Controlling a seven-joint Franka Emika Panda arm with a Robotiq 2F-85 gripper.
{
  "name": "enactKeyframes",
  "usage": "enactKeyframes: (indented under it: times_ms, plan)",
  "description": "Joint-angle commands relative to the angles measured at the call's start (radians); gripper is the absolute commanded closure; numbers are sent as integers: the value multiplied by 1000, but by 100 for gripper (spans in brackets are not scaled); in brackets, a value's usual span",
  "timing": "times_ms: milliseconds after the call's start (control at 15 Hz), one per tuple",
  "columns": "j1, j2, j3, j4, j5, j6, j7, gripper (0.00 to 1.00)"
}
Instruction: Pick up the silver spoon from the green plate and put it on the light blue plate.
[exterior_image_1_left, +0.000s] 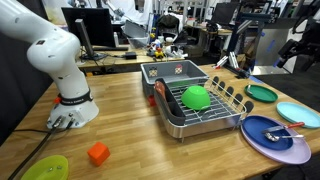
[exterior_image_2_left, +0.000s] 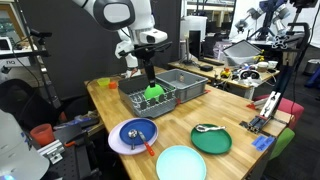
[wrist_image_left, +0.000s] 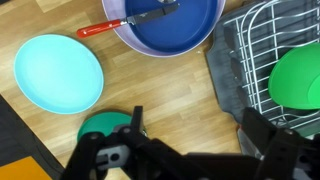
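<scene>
The silver spoon lies on the green plate, near the desk's front edge. It is plain only in that exterior view. In the exterior view from the arm's base, the green plate is a small disc past the dish rack, with the spoon only faintly visible on it. In the wrist view only a sliver of the plate shows behind the tool's body.

The light blue plate sits just beside the green one, and the wrist view shows its face bare.

The tool hangs high above the desk beside the rack, to one side of the green bowl inside it. Its fingers are spread wide in the wrist view, with bare desk between them and nothing held. The exterior view from the base shows the lower arm, with the tool also in the picture.

A dark blue plate rests on a lavender plate and carries a red-handled utensil.

The view from the base shows the lime plate and the orange block at the desk's near corner.
</scene>
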Motion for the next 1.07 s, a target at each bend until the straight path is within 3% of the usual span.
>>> enactKeyframes:
  times_ms: [0,533,1000]
  plan:
    - [-26,122,5,80,38,34,57,0]
    - [-57,356,-23,244,134,35,160,0]
    - [-51,372,-31,248,106,49,182,0]
